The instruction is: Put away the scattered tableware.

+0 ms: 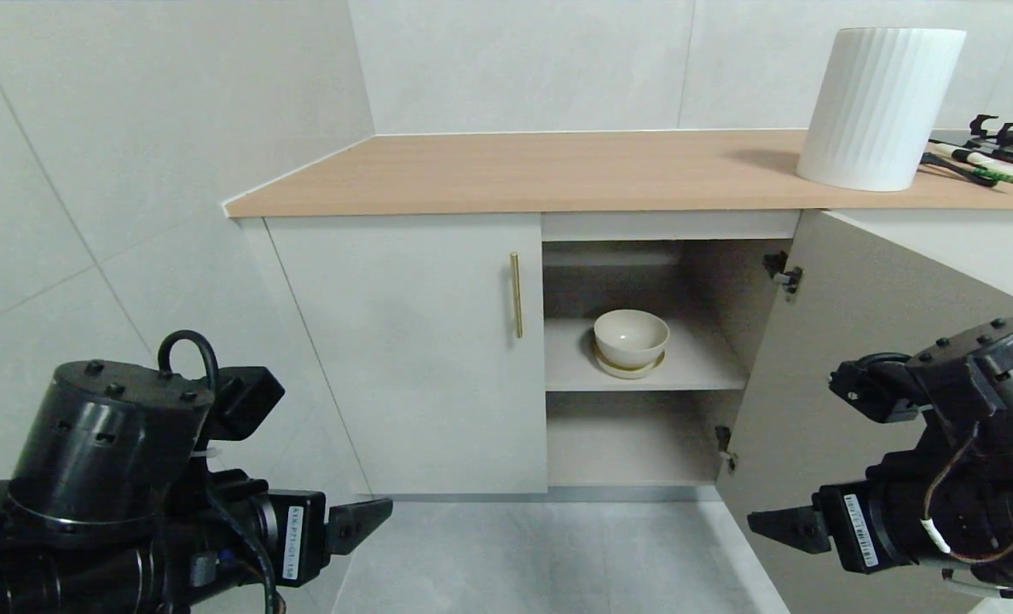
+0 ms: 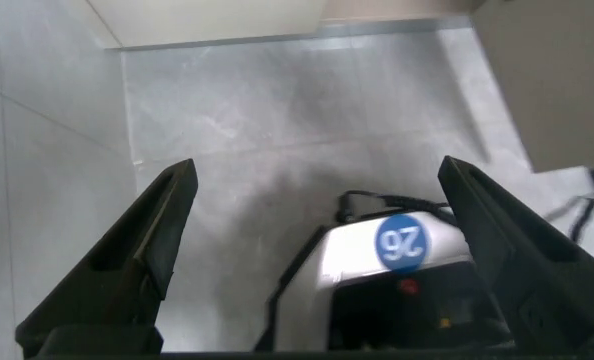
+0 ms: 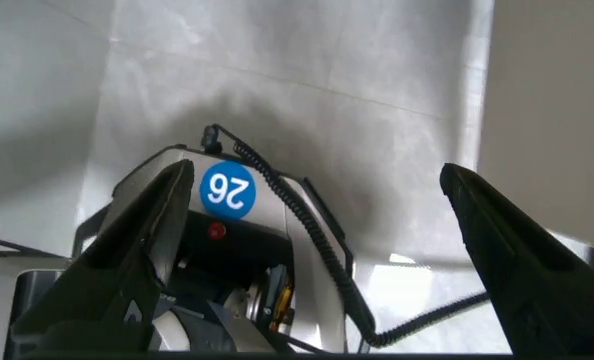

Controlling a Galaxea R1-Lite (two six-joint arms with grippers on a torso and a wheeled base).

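The bowl (image 1: 631, 335) sits on a plate (image 1: 628, 368) on the cupboard shelf (image 1: 704, 362), apparently already stowed beside the open door (image 1: 848, 358), so the left tool (image 2: 317, 195) and right tool (image 3: 317, 195) hang spread wide, empty.

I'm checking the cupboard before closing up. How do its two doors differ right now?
The left door is shut, flush with the cabinet front; the right door is swung open. The left door shows its outer face with a gold handle; the right door shows its inner face with hinges. Both are plain pale panels. Behind the open one, a bowl sits on a plate on the shelf.
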